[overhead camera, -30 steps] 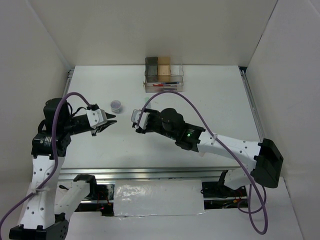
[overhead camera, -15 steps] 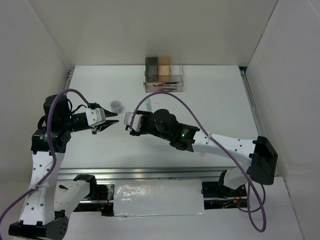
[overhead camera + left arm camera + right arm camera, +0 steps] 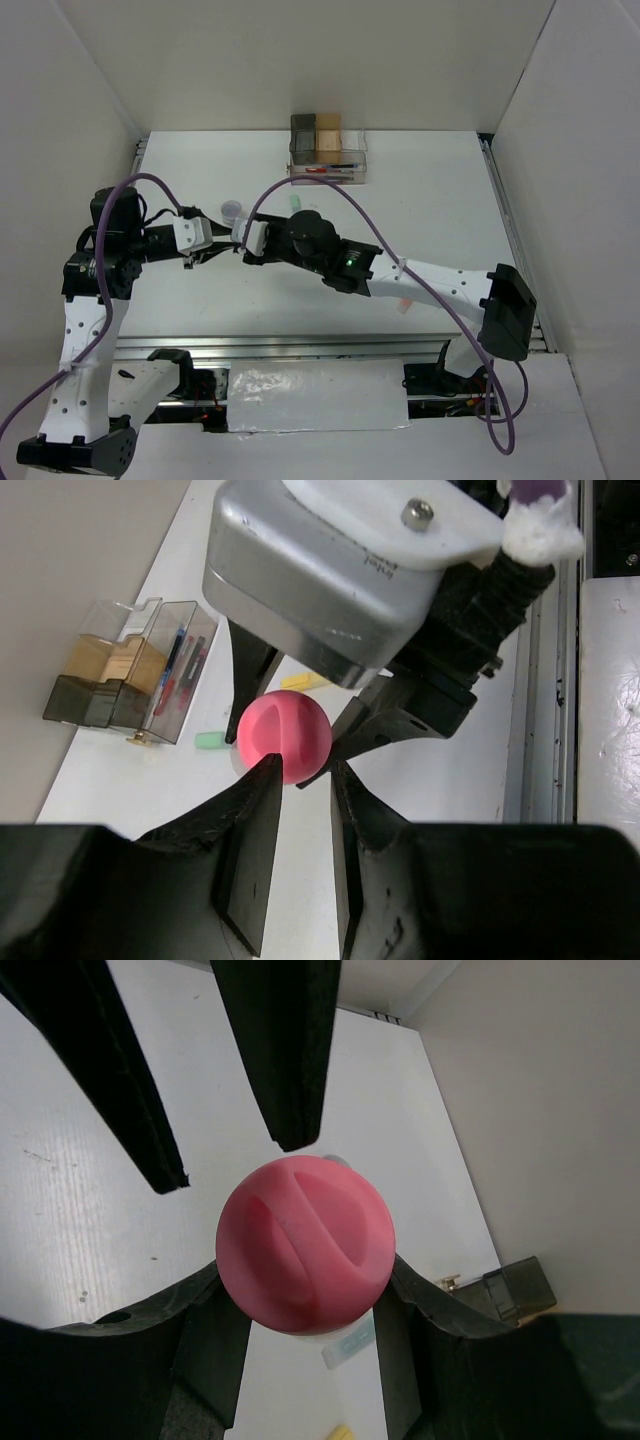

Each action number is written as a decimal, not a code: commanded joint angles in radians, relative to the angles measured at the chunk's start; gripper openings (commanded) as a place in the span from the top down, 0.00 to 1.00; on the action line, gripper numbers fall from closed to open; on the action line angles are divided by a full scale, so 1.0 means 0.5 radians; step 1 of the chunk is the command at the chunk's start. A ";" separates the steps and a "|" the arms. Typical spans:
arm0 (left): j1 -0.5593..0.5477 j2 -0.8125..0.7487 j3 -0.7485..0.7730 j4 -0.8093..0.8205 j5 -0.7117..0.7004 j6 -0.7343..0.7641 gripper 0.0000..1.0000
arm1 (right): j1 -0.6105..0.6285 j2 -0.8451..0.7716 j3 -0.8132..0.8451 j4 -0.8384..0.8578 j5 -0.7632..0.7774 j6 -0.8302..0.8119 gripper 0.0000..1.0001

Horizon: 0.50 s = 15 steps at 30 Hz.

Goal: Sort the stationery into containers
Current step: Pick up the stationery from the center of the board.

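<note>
A pink stubby cylinder [image 3: 305, 1245], seen end-on as a round pink shape, is held above the table with my right gripper [image 3: 305, 1285] shut on its sides. In the left wrist view the same pink cylinder [image 3: 285, 735] hangs just beyond the tips of my left gripper [image 3: 305, 764]. That gripper's jaws stand a narrow gap apart with nothing between them. From above, the left gripper [image 3: 222, 245] and right gripper [image 3: 243, 244] meet tip to tip left of the table's middle. The containers [image 3: 328, 150] stand at the back, with pens [image 3: 180, 670] in the clear tray.
A purple pot [image 3: 232, 208] sits on the table just behind the two grippers. A green marker [image 3: 294, 202] lies to its right, and a yellow marker [image 3: 300, 681] lies near it. The right arm [image 3: 400, 275] stretches across the middle of the table.
My right gripper has carried the pink cylinder leftward until it reaches the left gripper's tips. The left gripper has stayed nearly in place, its jaws a little wider.
</note>
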 commanded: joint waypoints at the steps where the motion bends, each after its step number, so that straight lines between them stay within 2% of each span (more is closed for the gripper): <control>1: -0.011 -0.018 0.037 0.074 0.072 0.037 0.62 | 0.033 0.010 0.138 0.076 0.021 0.017 1.00; 15: -0.011 0.010 0.013 0.089 -0.011 0.024 0.60 | 0.067 0.065 0.233 0.055 0.079 0.013 1.00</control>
